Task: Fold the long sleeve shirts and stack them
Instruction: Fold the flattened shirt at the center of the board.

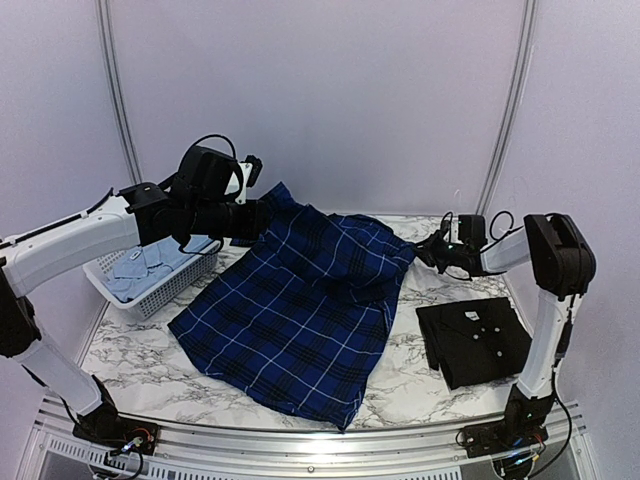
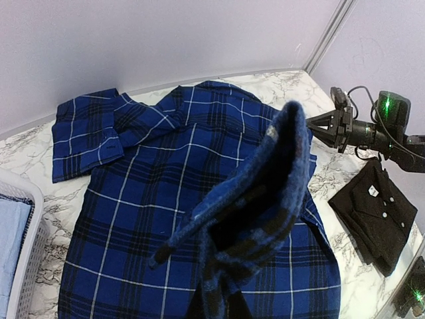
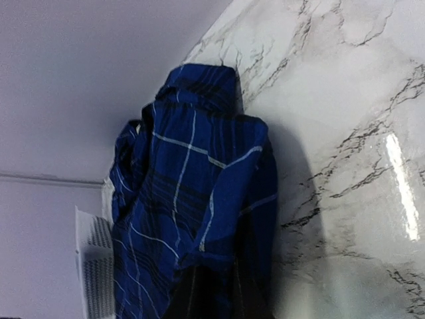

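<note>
The pale blue shirt [image 1: 140,265] lies in the basket [image 1: 150,292] at far left. My left gripper [image 1: 255,218] is clamped on the plaid shirt [image 1: 290,320] at its far edge, lifting a fold; the cloth hides my fingers. The shirt lies spread mid-table, so I judge this the first fold. My right gripper [image 1: 425,252] is closed on the shirt's bunched right corner. Next I should carry both held edges across the body with even tension. The black shirt [image 1: 475,340] lies folded at right, ready as the stack's base
</note>
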`<state>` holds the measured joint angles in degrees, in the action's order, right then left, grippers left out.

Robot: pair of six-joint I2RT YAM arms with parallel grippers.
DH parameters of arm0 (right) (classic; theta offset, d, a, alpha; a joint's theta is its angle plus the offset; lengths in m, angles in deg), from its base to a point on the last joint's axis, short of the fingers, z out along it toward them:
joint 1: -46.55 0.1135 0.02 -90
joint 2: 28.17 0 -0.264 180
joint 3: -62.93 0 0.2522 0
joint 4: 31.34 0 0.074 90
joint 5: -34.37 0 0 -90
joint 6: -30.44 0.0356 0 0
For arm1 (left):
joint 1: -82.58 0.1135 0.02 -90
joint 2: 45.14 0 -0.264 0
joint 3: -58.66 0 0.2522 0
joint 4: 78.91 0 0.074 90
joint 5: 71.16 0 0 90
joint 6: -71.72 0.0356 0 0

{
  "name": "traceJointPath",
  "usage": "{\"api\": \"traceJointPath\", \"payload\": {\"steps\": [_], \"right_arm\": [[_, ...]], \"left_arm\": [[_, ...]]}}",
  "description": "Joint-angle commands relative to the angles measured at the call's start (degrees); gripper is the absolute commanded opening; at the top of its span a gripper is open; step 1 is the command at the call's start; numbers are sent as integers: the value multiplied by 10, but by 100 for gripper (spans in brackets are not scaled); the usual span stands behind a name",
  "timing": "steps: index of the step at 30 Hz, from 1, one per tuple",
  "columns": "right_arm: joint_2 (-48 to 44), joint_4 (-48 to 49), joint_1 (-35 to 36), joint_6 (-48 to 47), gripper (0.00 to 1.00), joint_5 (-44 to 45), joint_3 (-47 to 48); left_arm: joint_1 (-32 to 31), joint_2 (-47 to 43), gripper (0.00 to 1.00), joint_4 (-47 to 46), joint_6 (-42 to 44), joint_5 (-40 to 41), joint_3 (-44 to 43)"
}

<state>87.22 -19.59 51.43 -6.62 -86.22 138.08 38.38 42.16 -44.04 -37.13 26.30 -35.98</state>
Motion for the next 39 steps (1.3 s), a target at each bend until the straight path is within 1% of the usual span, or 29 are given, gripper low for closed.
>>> {"api": "traceJointPath", "payload": {"steps": [1,2,8,13,15,16,17,19,22,26,30,35,39], "right_arm": [[-14,-118,3,-84,4,53,56],[-15,-153,1,-108,0,71,68],[-4,-345,-8,-251,0,201,164],[26,-457,-1,-328,0,298,243],[37,-484,4,-350,0,327,267],[41,-496,4,-356,2,327,277],[41,-499,5,-361,8,326,282],[31,-493,9,-366,23,320,278],[10,-486,22,-376,42,315,278],[-29,-486,53,-380,57,313,265],[-92,-466,90,-378,64,313,207],[-151,-449,133,-384,69,315,144],[-187,-437,146,-380,70,313,117]], "left_arm": [[3,-22,4,6,10,-10,-21],[3,-25,4,7,12,-12,-21],[3,-29,4,6,16,-56,-26],[5,-11,3,5,-1,-25,-42],[12,-5,3,5,-12,-8,-47],[17,-1,3,5,-16,-5,-50],[23,5,3,5,-19,-5,-53],[33,18,3,5,-22,-6,-59],[45,47,3,5,-18,-14,-71],[62,84,2,4,-10,-12,-96],[87,117,2,4,-5,-11,-133],[112,154,2,5,6,-28,-174],[131,161,2,5,-4,2,-185]]}}
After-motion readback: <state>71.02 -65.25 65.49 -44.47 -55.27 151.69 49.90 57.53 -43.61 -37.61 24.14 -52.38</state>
